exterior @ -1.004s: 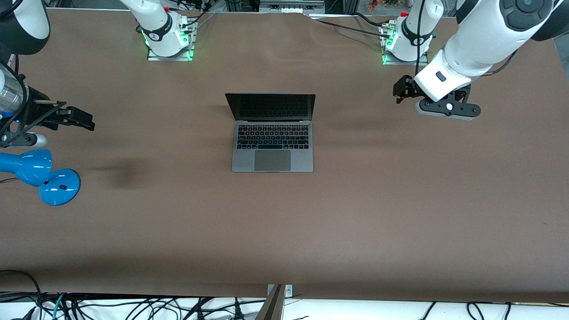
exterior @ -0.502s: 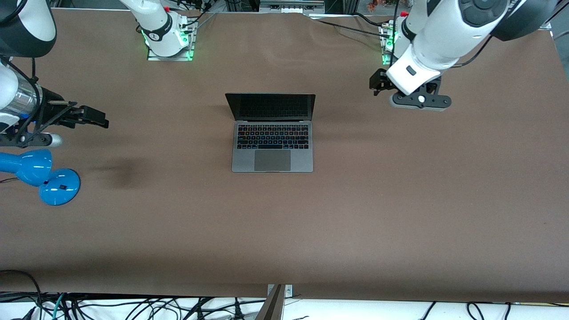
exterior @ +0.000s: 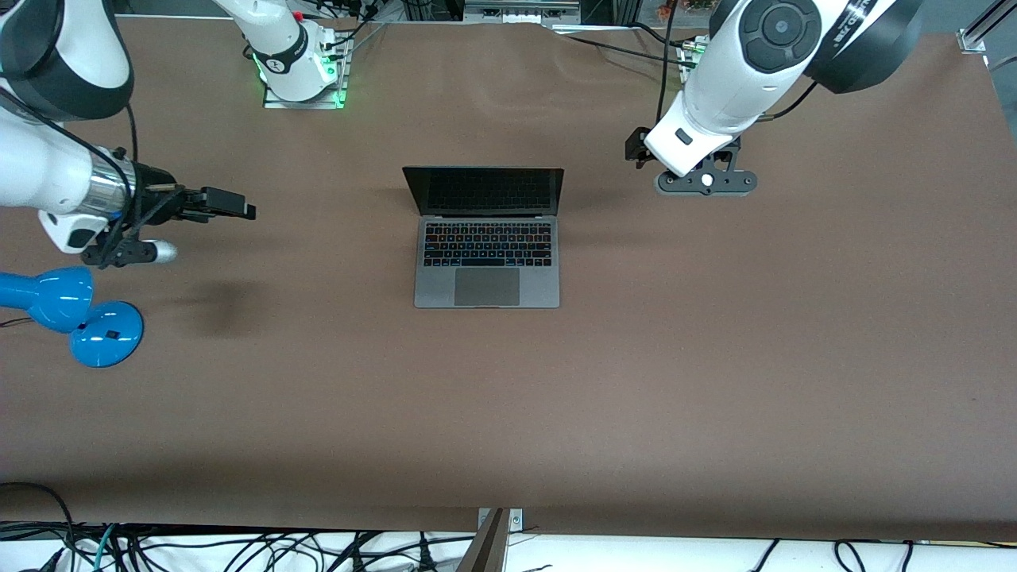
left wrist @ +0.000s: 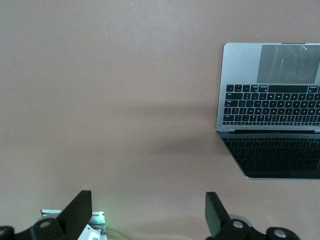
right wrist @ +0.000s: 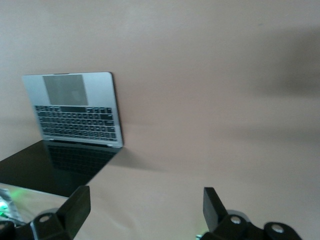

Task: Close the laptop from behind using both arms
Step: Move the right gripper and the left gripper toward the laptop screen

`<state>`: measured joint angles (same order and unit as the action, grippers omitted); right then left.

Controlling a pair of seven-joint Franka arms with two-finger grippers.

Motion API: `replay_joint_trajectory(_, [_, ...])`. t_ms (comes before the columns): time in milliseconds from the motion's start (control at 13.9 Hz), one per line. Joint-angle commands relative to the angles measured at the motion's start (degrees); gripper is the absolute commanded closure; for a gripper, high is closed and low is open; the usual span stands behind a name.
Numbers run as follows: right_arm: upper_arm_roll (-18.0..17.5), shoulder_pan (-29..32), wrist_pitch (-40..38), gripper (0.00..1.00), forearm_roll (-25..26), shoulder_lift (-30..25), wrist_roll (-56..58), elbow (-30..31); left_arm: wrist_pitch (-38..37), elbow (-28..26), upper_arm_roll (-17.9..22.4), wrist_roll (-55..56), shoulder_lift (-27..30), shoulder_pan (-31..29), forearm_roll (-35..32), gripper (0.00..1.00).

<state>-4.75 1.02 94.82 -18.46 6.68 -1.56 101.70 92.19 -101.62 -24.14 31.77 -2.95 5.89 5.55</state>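
Observation:
The laptop (exterior: 486, 238) lies open in the middle of the brown table (exterior: 715, 357), screen dark and raised, keyboard facing the front camera. It also shows in the left wrist view (left wrist: 270, 100) and the right wrist view (right wrist: 75, 107). My left gripper (exterior: 636, 148) is open and empty, up over the table beside the laptop's screen toward the left arm's end. My right gripper (exterior: 229, 205) is open and empty over the table toward the right arm's end, well apart from the laptop. Each wrist view shows its own gripper, the left (left wrist: 148, 210) and the right (right wrist: 145, 207), with jaws wide over bare table.
A blue desk lamp (exterior: 71, 314) lies at the right arm's end of the table, under the right arm. The arm bases (exterior: 298, 67) with green lights stand along the table's edge by the robots. Cables hang along the edge nearest the front camera.
Both grippers have moved in toward the laptop. The left one has also drawn toward the robots' edge of the table. The laptop has not moved.

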Motion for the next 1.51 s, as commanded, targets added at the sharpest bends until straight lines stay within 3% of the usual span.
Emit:
replay_joint_trajectory(0, [0.1, -2.9, 3.7, 0.0, -2.7, -1.9, -0.1, 3.9, 0.2, 0.1, -2.9, 3.4, -0.9, -0.3, 0.9, 0.0])
replay_joint_trajectory(287, [0.0, -8.4, 6.5, 0.05, -5.5, -0.9, -1.3, 4.2, 2.3, 0.5, -5.2, 7.7, -3.1, -0.2, 2.1, 0.0])
replay_joint_trajectory(502, [-0.3, -11.7, 6.3, 0.31, -6.5, -0.3, -6.2, 4.2, 4.6, 0.7, -8.5, 13.5, -4.6, -0.1, 2.1, 0.02])
replay_joint_trajectory(574, [-1.0, -12.5, 6.3, 0.45, -6.5, -0.1, -7.6, 4.2, 5.2, 0.7, -9.6, 15.0, -4.9, -0.1, 2.1, 0.02])
replay_joint_trajectory(789, [-4.3, -14.5, 6.5, 0.71, -6.4, 0.9, -12.0, 4.2, 8.3, 0.9, -13.1, 21.7, -7.2, -0.1, 2.1, 0.06])
replay_joint_trajectory(861, [-4.3, -16.0, 6.5, 0.83, -6.4, 1.3, -12.8, 4.2, 9.8, 0.9, -14.2, 23.1, -8.1, 0.0, 2.0, 0.2])
replay_joint_trajectory(933, [-4.3, -17.6, 6.6, 0.92, -6.4, 1.7, -13.5, 4.2, 11.2, 0.9, -15.0, 23.9, -8.9, 0.0, 1.9, 0.49])
replay_joint_trajectory(1076, [-4.4, -19.7, 6.5, 0.94, -6.4, 2.4, -15.5, 4.2, 12.1, 0.9, -15.3, 24.0, -9.9, 0.7, 1.5, 0.96])
replay_joint_trajectory(1148, [-4.4, -21.0, 6.5, 0.95, -6.4, 2.7, -15.8, 4.2, 12.4, 0.9, -15.3, 24.4, -10.3, 1.2, 1.3, 1.0])
replay_joint_trajectory(1435, [-4.5, -23.8, 5.9, 1.0, -6.4, 3.2, -15.9, 6.6, 14.2, 0.9, -15.3, 25.0, -12.8, 3.4, 1.0, 1.0])
